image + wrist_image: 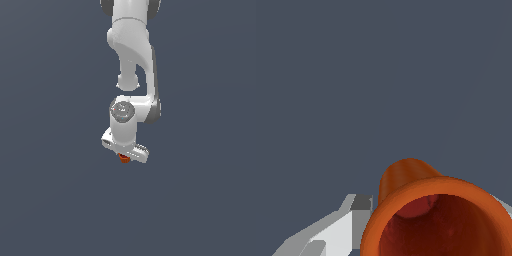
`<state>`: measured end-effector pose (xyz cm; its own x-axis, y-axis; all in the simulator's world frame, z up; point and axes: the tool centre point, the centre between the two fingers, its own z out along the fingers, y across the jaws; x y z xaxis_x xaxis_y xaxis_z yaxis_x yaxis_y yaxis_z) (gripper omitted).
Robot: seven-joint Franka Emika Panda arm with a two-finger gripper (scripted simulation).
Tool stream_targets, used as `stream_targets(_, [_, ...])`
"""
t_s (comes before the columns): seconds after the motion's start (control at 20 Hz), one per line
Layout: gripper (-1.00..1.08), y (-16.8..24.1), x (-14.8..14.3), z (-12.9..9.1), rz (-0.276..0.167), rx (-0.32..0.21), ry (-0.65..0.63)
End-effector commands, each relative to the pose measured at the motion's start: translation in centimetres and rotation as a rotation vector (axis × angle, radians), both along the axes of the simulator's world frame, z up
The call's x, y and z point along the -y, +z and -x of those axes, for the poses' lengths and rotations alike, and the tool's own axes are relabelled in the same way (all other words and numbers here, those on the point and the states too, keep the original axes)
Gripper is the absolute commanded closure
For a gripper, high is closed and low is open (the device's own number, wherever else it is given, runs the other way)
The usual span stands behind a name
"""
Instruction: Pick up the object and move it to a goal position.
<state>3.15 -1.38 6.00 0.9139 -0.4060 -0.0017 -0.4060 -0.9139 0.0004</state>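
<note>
Orange-red cup (438,220) shows its hollow only at the wrist.

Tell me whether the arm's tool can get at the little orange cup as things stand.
Probably yes. The tool sits right over the orange cup, which peeks out beneath it. In the wrist view the cup fills the space beside a finger, nothing between them. Whether it is already gripped cannot be told.

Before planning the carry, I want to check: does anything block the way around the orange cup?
Nothing visible does. The orange cup sits directly at the gripper, and only plain grey background surrounds both. No goal marker shows in either view.
</note>
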Motion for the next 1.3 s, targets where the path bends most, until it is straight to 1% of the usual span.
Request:
stream_targets(0.0, [1.08, 0.9, 0.6, 1.0, 0.0, 0.001, 0.0])
stream_targets(0.25, [1.08, 3.3, 2.3, 3.9, -0.001, 0.002, 0.0])
stream_targets(0.9, [1.08, 10.5, 7.4, 12.3, -0.003, 0.002, -0.001])
stream_targets(1.25, [1.08, 13.5, 9.5, 15.5, -0.002, 0.002, 0.0])
